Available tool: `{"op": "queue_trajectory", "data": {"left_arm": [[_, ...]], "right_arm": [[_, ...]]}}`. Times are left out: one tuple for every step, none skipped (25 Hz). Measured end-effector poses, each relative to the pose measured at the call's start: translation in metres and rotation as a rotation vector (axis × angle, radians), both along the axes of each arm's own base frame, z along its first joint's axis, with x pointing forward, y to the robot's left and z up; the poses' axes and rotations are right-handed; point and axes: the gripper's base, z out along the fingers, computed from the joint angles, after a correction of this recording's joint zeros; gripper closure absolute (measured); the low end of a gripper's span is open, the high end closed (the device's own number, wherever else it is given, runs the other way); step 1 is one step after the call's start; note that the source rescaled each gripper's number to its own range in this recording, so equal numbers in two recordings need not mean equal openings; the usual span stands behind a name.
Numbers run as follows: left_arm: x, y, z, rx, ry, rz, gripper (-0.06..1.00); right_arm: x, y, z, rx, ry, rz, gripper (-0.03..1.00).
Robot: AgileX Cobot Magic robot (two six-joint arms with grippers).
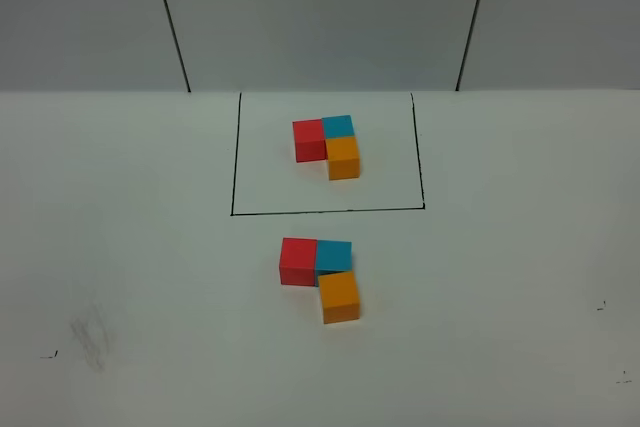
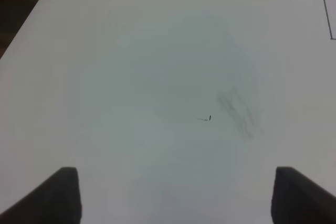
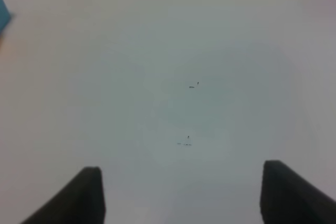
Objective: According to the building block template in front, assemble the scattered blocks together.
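Note:
The building block template (image 1: pixel 328 146) lies inside a thin black rectangle (image 1: pixel 232 177) at the back: red at left, blue at right, orange in front of the blue. In front of the rectangle the scattered blocks sit joined in the same L: red block (image 1: pixel 298 261), blue block (image 1: pixel 334 255), orange block (image 1: pixel 339 297). Neither arm shows in the exterior high view. My left gripper (image 2: pixel 176 178) is open over bare table. My right gripper (image 3: pixel 182 174) also has its fingers apart with nothing between them, and a sliver of the blue block (image 3: pixel 3 14) shows at that picture's edge.
White table with a grey smudge (image 1: pixel 90 337) at the front left and small black pen marks (image 1: pixel 601 306) at the front right. The table's left edge (image 2: pixel 26 22) shows in the left wrist view, with dark floor beyond. A grey wall stands behind.

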Motion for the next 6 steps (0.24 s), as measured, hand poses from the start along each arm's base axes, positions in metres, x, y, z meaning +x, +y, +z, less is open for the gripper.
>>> {"op": "queue_trajectory", "data": {"left_arm": [[0.0, 0.0, 0.0, 0.001, 0.0, -0.001, -0.06], [0.0, 0.0, 0.0, 0.002, 0.0, -0.001, -0.06], [0.0, 0.0, 0.0, 0.002, 0.0, -0.001, -0.06], [0.0, 0.0, 0.0, 0.002, 0.0, -0.001, -0.06], [0.0, 0.0, 0.0, 0.002, 0.0, -0.001, -0.06], [0.0, 0.0, 0.0, 0.002, 0.0, -0.001, -0.06]], "right_arm": [[0.0, 0.0, 0.0, 0.0, 0.0, 0.0, 0.53], [0.0, 0.0, 0.0, 0.0, 0.0, 0.0, 0.55], [0.0, 0.0, 0.0, 0.0, 0.0, 0.0, 0.57], [0.0, 0.0, 0.0, 0.0, 0.0, 0.0, 0.59], [0.0, 0.0, 0.0, 0.0, 0.0, 0.0, 0.61], [0.0, 0.0, 0.0, 0.0, 0.0, 0.0, 0.63]]}}
